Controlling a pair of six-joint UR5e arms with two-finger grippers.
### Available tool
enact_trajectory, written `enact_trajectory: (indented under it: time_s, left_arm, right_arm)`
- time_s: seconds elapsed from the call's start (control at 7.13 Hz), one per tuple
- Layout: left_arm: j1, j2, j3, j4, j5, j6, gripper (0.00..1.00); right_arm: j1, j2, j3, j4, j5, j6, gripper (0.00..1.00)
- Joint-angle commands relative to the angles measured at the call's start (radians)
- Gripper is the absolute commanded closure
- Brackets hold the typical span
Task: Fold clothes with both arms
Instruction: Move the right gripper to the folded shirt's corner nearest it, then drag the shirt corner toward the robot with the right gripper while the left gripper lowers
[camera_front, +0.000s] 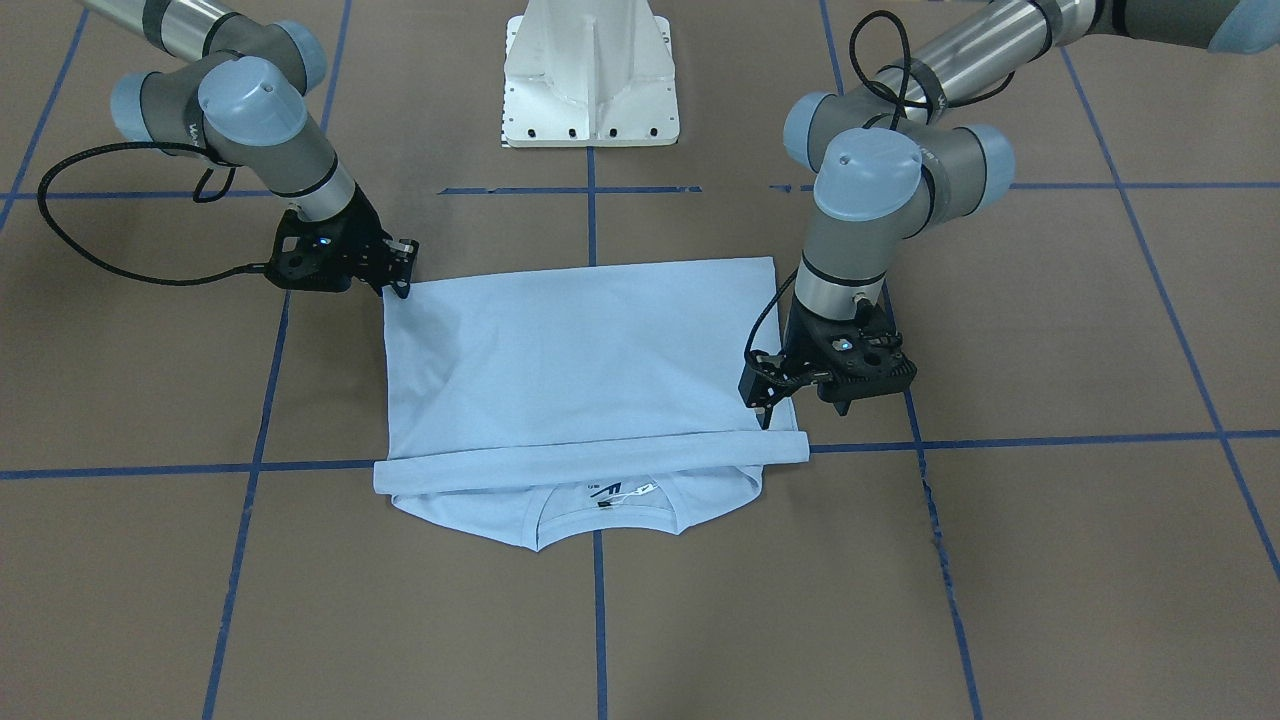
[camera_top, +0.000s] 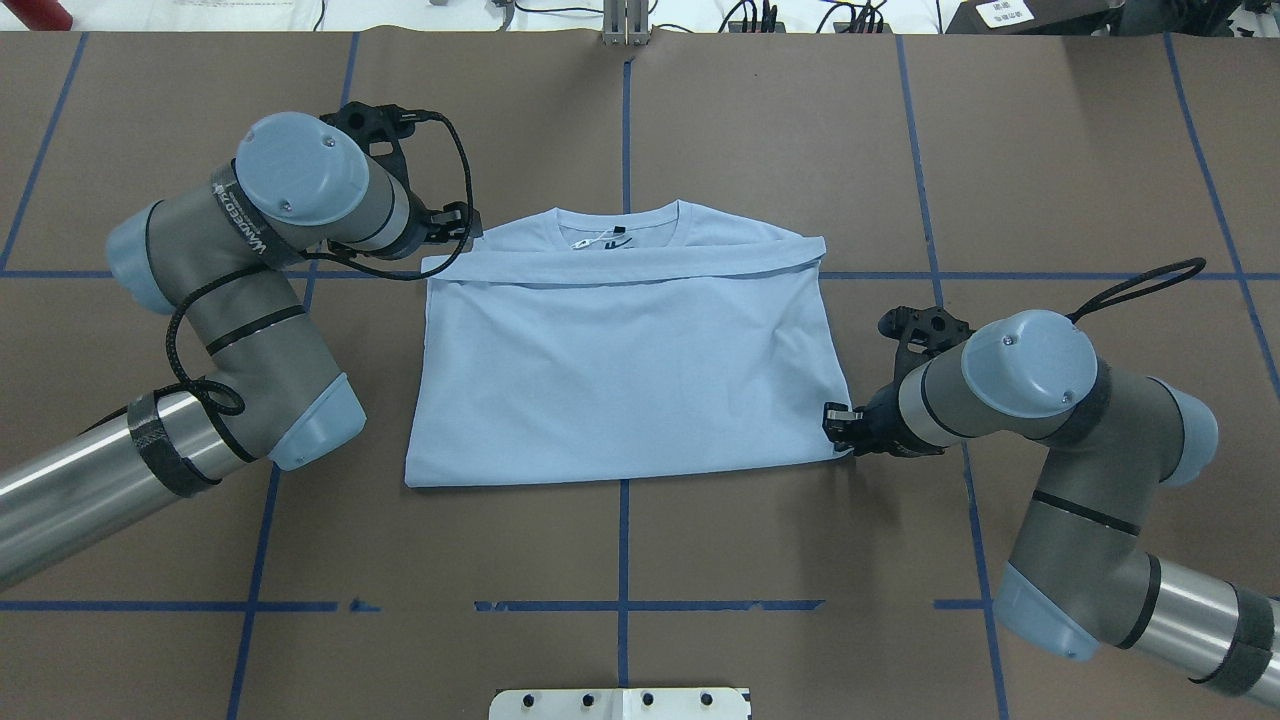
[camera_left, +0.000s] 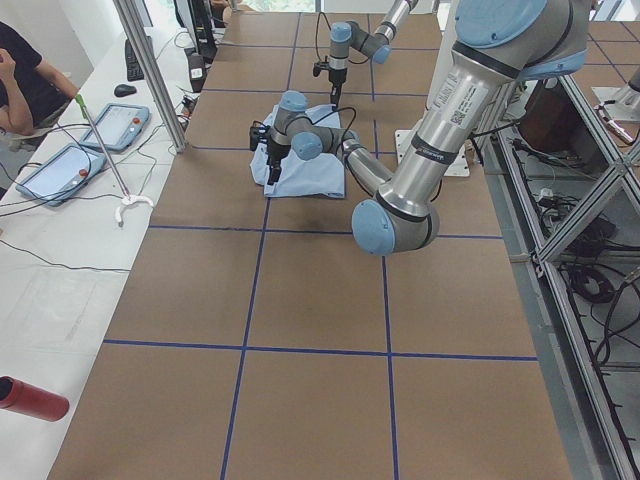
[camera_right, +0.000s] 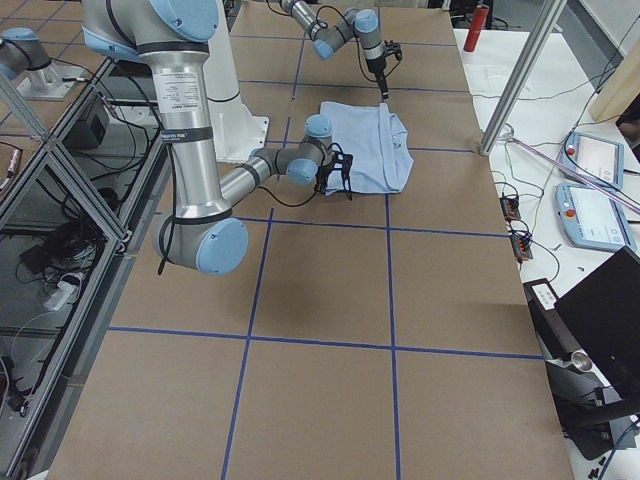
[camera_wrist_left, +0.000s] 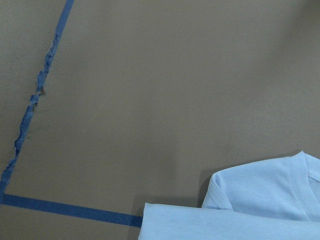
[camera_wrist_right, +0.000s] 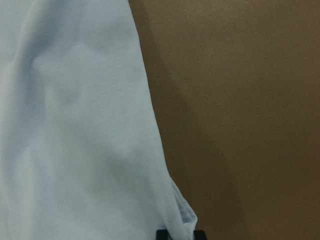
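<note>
1. The left gripper (camera_front: 770, 400) hangs just beside the shirt's (camera_top: 625, 370) far-left corner, where the hem band (camera_top: 620, 268) ends. It is off the cloth, above bare table (camera_wrist_left: 165, 100), and the shirt lies to its right. Its wrist view shows no fingers, so I cannot tell whether the jaws stand apart or together. Nothing seems to be held.
2. The shirt lies flat and is folded once, with its lower half doubled over the chest. The hem band stops just short of the collar (camera_top: 615, 225), which shows beyond it with its label. The base (camera_top: 620, 703) stands well apart from the shirt, on the side of the fold edge (camera_top: 620, 478) and about centred on it.
3. The folded shirt's long axis runs left to right, from one gripper toward the other. The collar points away from the base.
4. The right gripper (camera_top: 836, 425) sits at the shirt's near-right corner, on the fold edge, with the shirt to its left. In its wrist view a black fingertip (camera_wrist_right: 175, 234) touches that corner. I cannot tell whether it is clamped on the cloth.
5. The grippers stand at diagonal corners, each nearest its own. The next fold probably goes across the long axis, so one arm would have to shift along the shirt's edge.
</note>
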Motion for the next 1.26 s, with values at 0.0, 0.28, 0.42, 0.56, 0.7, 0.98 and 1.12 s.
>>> enact_trajectory:
  time_s: [0.0,0.28,0.42,0.56,0.7,0.98,1.12]
  left_arm:
    - [0.000,0.000,-0.002,-0.001,0.000,-0.002,0.01]
    - [0.000,0.006,-0.014,-0.001,0.005,-0.002,0.02]
    - [0.000,0.010,-0.017,-0.001,0.006,-0.002,0.02]
    - [0.003,0.012,-0.018,-0.001,0.008,-0.002,0.02]
    - [0.015,0.014,-0.018,-0.001,0.021,-0.015,0.02]
    - [0.037,0.012,-0.018,-0.001,0.044,-0.034,0.02]
    - [0.040,0.011,-0.021,-0.001,0.043,-0.035,0.02]
  right_arm:
    - [0.005,-0.002,0.003,-0.003,0.015,-0.002,1.00]
    - [-0.041,-0.134,0.149,-0.003,0.018,0.001,1.00]
    - [-0.117,-0.214,0.209,-0.003,0.014,0.002,1.00]
    - [-0.193,-0.280,0.252,-0.003,0.015,0.006,1.00]
    - [-0.271,-0.342,0.309,-0.003,0.018,0.006,1.00]
    - [-0.407,-0.373,0.337,-0.001,0.027,0.063,0.99]
    - [-0.440,-0.374,0.355,0.003,0.027,0.100,0.33]
